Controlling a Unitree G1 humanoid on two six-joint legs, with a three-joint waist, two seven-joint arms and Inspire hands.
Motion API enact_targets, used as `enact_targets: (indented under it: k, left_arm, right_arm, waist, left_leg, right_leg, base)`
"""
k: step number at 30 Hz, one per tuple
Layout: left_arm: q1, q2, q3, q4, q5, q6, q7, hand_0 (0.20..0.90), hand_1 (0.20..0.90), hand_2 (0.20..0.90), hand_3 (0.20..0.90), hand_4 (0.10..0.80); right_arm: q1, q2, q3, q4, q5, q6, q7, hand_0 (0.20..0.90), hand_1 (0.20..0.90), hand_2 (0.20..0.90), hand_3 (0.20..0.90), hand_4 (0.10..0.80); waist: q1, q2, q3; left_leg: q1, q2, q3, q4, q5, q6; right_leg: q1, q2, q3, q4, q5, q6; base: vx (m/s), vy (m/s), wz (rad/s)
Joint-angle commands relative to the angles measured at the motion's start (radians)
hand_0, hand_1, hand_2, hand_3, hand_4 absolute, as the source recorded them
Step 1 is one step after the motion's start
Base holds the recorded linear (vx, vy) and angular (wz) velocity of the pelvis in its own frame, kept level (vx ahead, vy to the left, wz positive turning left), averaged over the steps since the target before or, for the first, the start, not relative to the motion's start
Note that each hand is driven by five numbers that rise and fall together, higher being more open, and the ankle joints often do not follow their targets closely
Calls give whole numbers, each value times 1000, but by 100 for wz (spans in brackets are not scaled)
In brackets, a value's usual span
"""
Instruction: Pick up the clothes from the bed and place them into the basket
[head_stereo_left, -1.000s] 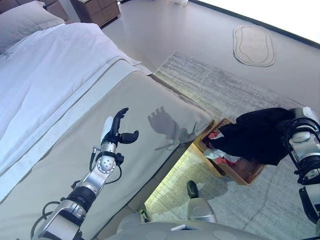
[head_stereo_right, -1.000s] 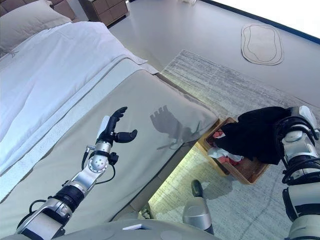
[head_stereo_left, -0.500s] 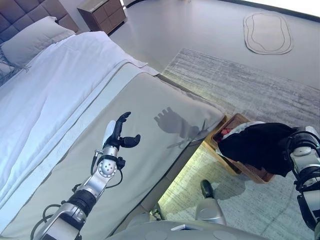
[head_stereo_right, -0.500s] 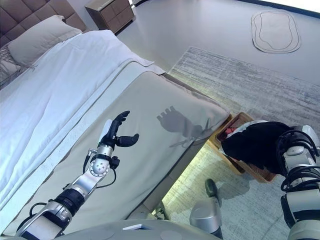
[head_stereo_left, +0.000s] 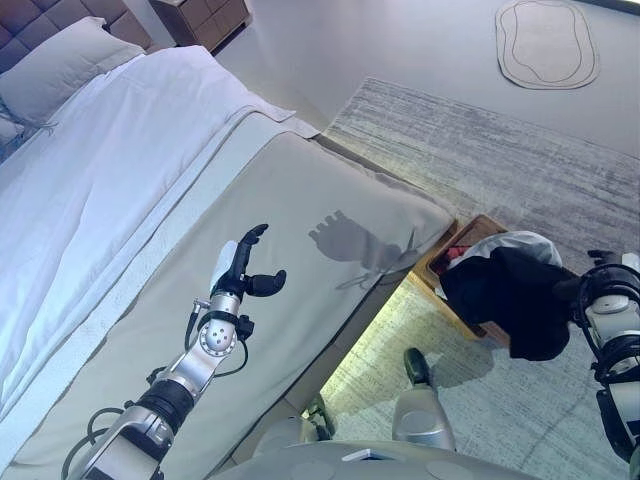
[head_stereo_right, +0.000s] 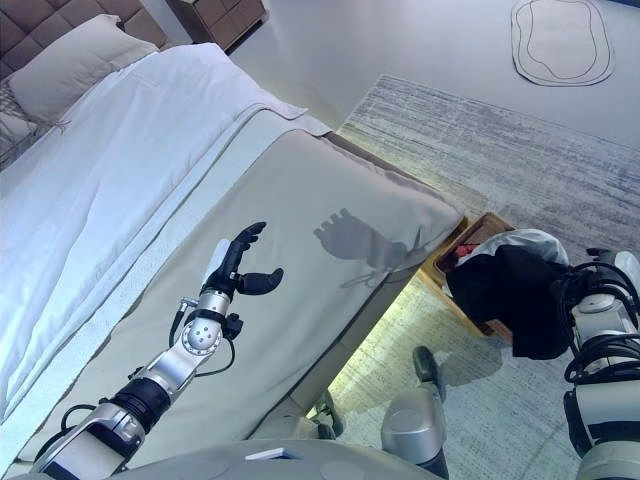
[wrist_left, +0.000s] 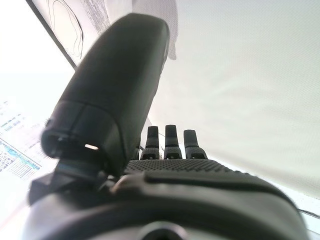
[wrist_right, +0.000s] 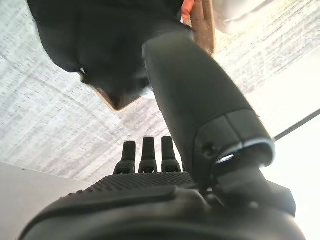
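The black garment is draping over the wooden basket beside the bed, covering it. The right robot hand is hovering above it, fingers straight, gripping nothing. The left robot hand is idling spread above the bed.

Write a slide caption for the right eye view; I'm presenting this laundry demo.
Black garment draped over the basket beside the bed; left hand open above the bedspread.

A black garment is lying over white and red clothes in the brown basket. The bed is showing a beige cover beside white sheets. The rug is showing grey streaks.
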Motion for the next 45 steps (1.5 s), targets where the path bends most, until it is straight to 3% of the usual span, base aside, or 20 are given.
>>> enact_targets:
  k: [1, 15, 20, 28, 37, 45]
  left_arm:
    - [-50, 31, 23, -63, -7, -82, 41, 900, 900, 900, 900, 800]
    - [-17, 25, 48, -51, -5, -70, 37, 900, 900, 900, 900, 800]
    - [3, 16, 60, -19, 4, -61, 46, 900, 900, 900, 900, 800]
    - [40, -37, 95, 71, 61, -48, 124, 900, 900, 900, 900, 800]
    - [66, -56, 142, 206, 93, -45, 130, 900, 900, 900, 900, 800]
    - [136, -62, 177, 191, 100, -56, 87, 900, 900, 900, 900, 800]
  right_arm:
    - [-75, -102, -6, -44, -26, -59, -62, 900, 900, 900, 900, 800]
    - [-87, -75, 47, -156, -104, -83, -37, 900, 900, 900, 900, 800]
    - [-75, -9, 100, -277, -162, -83, -71, 900, 900, 900, 900, 800]
    - [31, 161, 216, -406, -371, -138, -265, 900, 900, 900, 900, 800]
    - [90, 264, 330, -414, -495, -206, -310, 900, 900, 900, 900, 800]
    - [140, 311, 333, -464, -486, -204, -298, 900, 900, 900, 900, 800]
  waist:
    - [21, -70, -38]
    - [50, -114, -77]
    - [74, -142, -100]
    - [129, -173, -140]
    - [197, -186, -184]
    - [246, -191, -205]
  left_leg:
    - [74, 0, -19, 3, -118, -34]
    - [78, 5, -41, 3, -118, -29]
    - [74, 6, -67, 3, -116, -25]
    - [55, -1, -126, 3, -115, -9]
    - [37, -11, -182, 3, -117, 0]
    - [29, -22, -222, 3, -123, 3]
  right_leg:
    - [6, 54, -28, 10, -36, -44]
    - [27, 56, -46, 10, -41, -48]
    - [41, 54, -66, 10, -45, -48]
    - [64, 41, -113, 10, -56, -43]
    - [98, 18, -188, 10, -74, -32]
    - [125, 3, -240, 10, -87, -28]
  base:
    - [0, 0, 0]
    - [12, -1, 2]
    - [16, -26, 5]
    - [6, -35, 18]
    - [35, -7, 25]
    - [59, 11, 23]
